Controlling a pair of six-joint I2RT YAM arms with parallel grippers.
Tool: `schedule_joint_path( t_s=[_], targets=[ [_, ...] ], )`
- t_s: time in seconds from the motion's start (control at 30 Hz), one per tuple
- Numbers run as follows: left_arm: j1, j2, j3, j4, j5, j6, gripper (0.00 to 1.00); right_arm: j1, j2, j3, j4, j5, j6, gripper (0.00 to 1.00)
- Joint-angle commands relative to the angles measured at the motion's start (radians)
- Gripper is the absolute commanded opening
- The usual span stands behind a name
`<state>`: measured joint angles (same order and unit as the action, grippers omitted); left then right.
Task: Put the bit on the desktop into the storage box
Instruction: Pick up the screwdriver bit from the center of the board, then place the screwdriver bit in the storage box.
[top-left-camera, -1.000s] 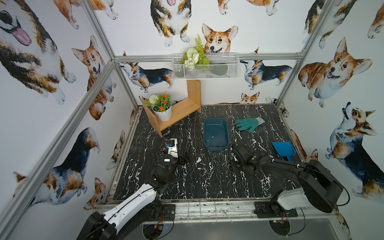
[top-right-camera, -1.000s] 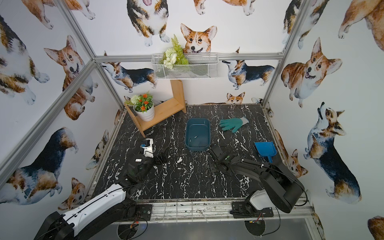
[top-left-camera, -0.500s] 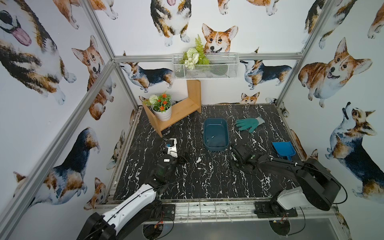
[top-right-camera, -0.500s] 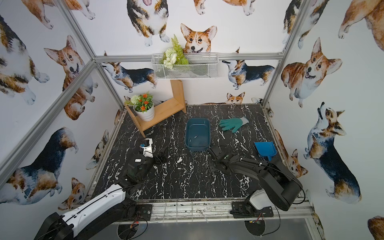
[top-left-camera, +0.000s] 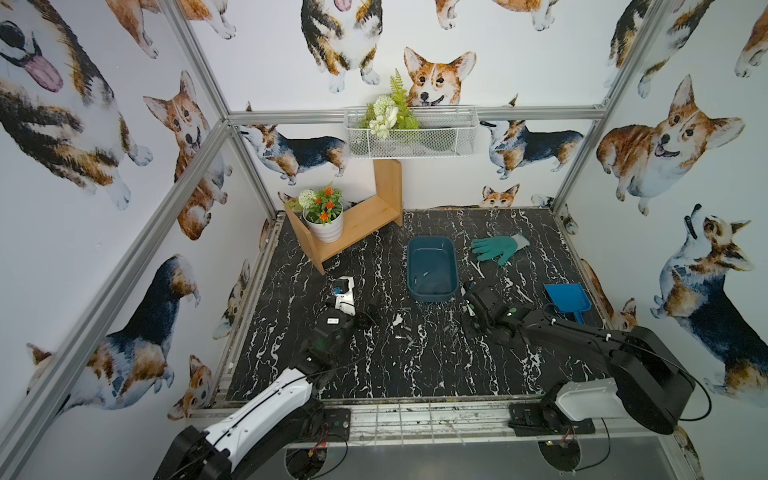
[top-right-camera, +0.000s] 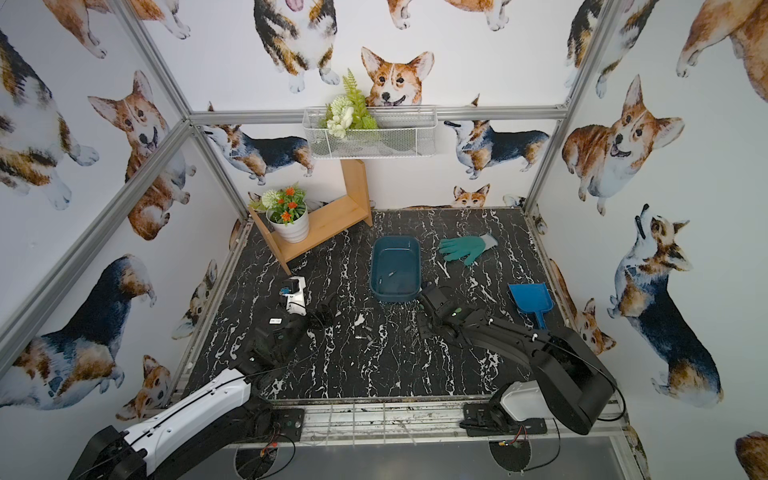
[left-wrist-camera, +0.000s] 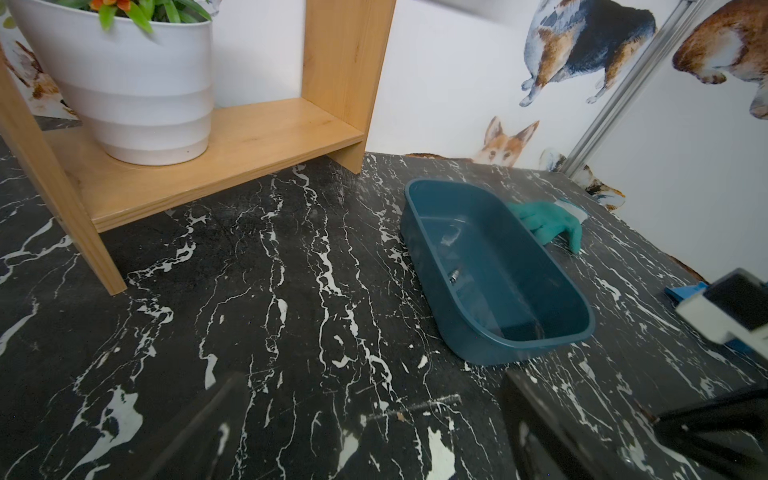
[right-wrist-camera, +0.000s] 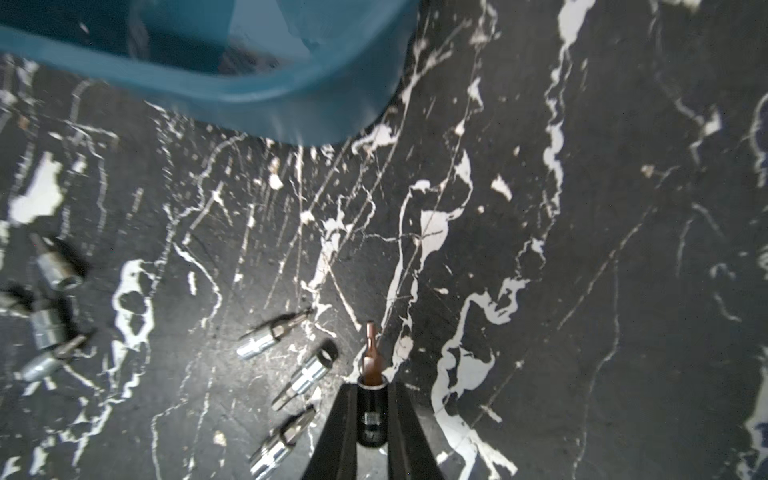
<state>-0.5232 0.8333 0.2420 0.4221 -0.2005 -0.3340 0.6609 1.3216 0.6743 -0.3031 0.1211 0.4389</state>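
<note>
Mia: Left gripper (left-wrist-camera: 374, 436) first — is it holding anything?
Ben: No. Its two fingers are wide apart, over the black desktop (left-wrist-camera: 249, 291).
Mia: And the little silver bits (right-wrist-camera: 272, 334)?
Ben: They lie loose on the desktop, near the dark blue storage box (right-wrist-camera: 270, 108).
Mia: What about the right gripper (right-wrist-camera: 372, 392)?
Ben: It's squeezed tight on one bit (right-wrist-camera: 371, 357) — brown tip poking out, near the storage box's corner, not in it.
</note>
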Motion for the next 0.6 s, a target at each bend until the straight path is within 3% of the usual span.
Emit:
schedule_joint_path(
  t_s=[0.0, 0.27, 0.57],
  targets=[
    [0.002, 0.001, 0.001, 0.034, 0.033, 0.024, 1.00, -0.003, -0.039, 0.026, -0.015, -0.002, 0.011, 0.16],
    [0.002, 0.002, -0.001, 0.036, 0.032, 0.032, 1.00, -0.095, -0.033, 0.106, 0.079, -0.098, -0.002, 0.16],
    [0.002, -0.005, -0.004, 0.036, 0.021, 0.034, 1.00, -0.147, 0.205, 0.306, 0.171, -0.141, -0.029, 0.16]
  ],
)
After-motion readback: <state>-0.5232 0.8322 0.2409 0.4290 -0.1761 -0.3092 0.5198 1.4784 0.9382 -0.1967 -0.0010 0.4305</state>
